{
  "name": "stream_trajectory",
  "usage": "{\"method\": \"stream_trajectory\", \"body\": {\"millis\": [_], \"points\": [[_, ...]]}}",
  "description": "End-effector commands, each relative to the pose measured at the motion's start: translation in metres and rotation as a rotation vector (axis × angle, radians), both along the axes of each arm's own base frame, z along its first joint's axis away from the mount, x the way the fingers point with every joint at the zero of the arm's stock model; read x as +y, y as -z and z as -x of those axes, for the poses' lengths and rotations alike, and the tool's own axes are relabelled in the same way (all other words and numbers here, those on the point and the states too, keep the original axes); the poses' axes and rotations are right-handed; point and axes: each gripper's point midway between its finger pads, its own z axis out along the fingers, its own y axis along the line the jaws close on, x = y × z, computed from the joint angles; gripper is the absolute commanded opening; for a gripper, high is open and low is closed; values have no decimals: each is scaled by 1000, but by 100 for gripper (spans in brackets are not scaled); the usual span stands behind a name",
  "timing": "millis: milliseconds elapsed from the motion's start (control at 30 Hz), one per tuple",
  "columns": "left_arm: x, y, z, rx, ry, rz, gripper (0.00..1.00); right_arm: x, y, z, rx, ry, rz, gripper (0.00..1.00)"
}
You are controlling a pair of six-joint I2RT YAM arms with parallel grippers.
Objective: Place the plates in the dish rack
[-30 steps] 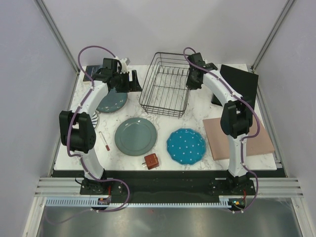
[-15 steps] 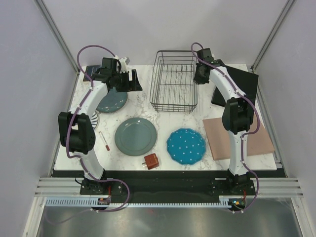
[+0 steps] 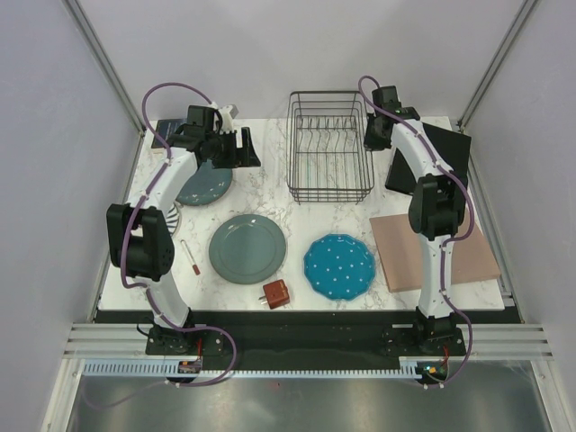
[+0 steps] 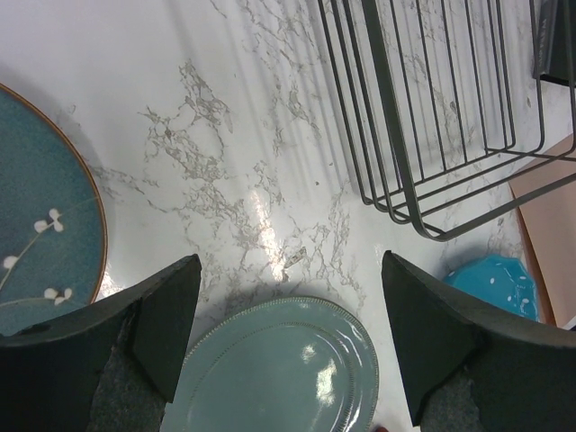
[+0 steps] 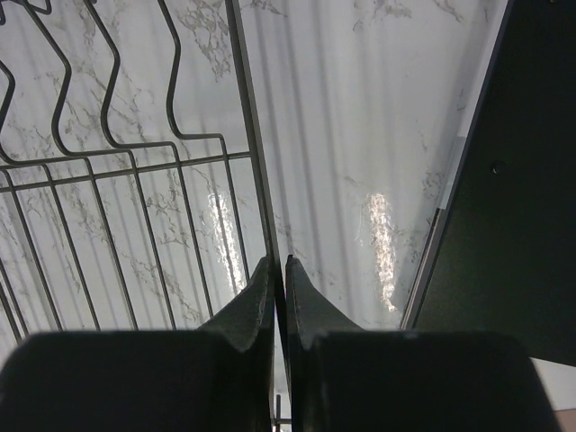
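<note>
The black wire dish rack (image 3: 330, 148) stands at the back middle of the table, holding no plates. My right gripper (image 3: 373, 135) is shut on its right rim wire (image 5: 247, 135), fingertips pinching it (image 5: 279, 263). My left gripper (image 3: 238, 148) is open and empty, hovering left of the rack (image 4: 432, 117), above the table (image 4: 288, 333). The dark teal plate (image 3: 204, 184) lies under the left arm. The grey-green plate (image 3: 247, 247) and the blue dotted plate (image 3: 338, 265) lie nearer the front. The striped plate (image 3: 171, 216) is mostly hidden by the left arm.
A pink square board (image 3: 436, 252) lies at the right, a flat black panel (image 3: 432, 153) behind it, close to the rack (image 5: 513, 180). A small red-brown block (image 3: 275, 293) sits at the front edge. A thin red-tipped stick (image 3: 192, 256) lies left of the grey-green plate.
My right gripper has pulled the rack to the right and turned it square to the table. The left arm and the plates have not moved.
</note>
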Motion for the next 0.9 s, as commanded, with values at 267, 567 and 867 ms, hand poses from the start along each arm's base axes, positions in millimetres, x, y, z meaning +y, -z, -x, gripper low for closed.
{"method": "stream_trajectory", "body": {"millis": [267,567,867], "points": [[-12,-9,-9,-45,36,8,88,-38,-36,-25,-145,136,3,0],[-11,-3,-7,-37,35,-9,92,-35,-29,-24,-130,84,3,41],[14,-26,16,-93,-19,-87,95,-38,-82,25,-163,51,-10,58]]}}
